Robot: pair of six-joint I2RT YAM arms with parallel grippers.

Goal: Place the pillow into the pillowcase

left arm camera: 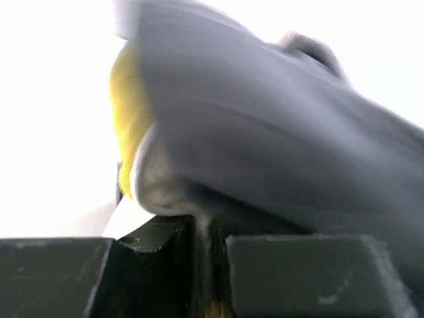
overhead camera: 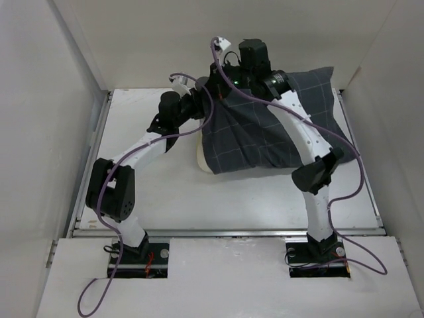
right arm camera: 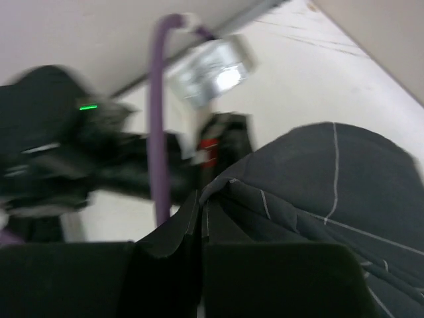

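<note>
- Left hand (left arm camera: 205, 240): the fingers fill the bottom of its wrist view, clenched with only a thin slit between them. A fold of grey cloth runs down into that slit, so I judge that it grips the edge of the case (left arm camera: 285, 152). The view is blurred.
- Just beyond the fold, the pillow (left arm camera: 127, 119) shows its yellow band under the lip of the case. The mouth of the case is therefore here, on the left.
- Right hand (right arm camera: 201, 228): also clamped tight, pinching a dark ridge of the case. The gridded cloth bulges away to its right.
- In the top view both hands meet at the far-left corner of the case, close together.
- The case lies on the far part of the tabletop (overhead camera: 252, 199), its long axis running left to right. From the hands, most of it stretches off to the right.
- A cream corner of the pillow pokes out at the near-left edge, the only part seen uncovered.
- That bare corner lies nearer than the hands and on the left arm's side. The next pull probably needs the mouth drawn left and nearer, over it.
</note>
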